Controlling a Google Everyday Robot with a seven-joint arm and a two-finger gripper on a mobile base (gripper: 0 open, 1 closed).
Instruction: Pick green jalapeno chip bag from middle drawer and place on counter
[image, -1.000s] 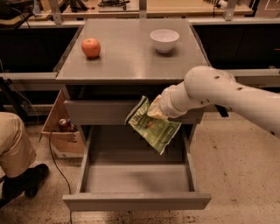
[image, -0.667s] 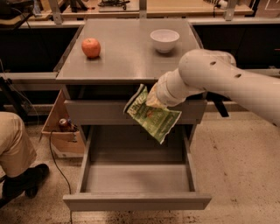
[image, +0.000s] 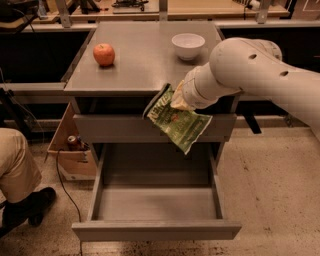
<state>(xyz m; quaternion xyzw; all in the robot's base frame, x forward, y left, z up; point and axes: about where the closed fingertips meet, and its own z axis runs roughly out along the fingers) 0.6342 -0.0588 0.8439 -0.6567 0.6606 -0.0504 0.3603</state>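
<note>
Held: green jalapeno chip bag at the counter front edge.
The gripper pinches its top; the long axis slants down-right, with the surface just above and behind.

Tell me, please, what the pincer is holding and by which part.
The pincer, at the counter's front edge above the open middle drawer, grips the green jalapeno chip bag by its upper edge.

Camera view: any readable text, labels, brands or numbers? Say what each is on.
The green jalapeno chip bag, held by the gripper just below the front edge of the counter: white lettering on a dark green band, too blurred to read.
The red can in the cardboard box: label too small to read.
No other text visible.
</note>
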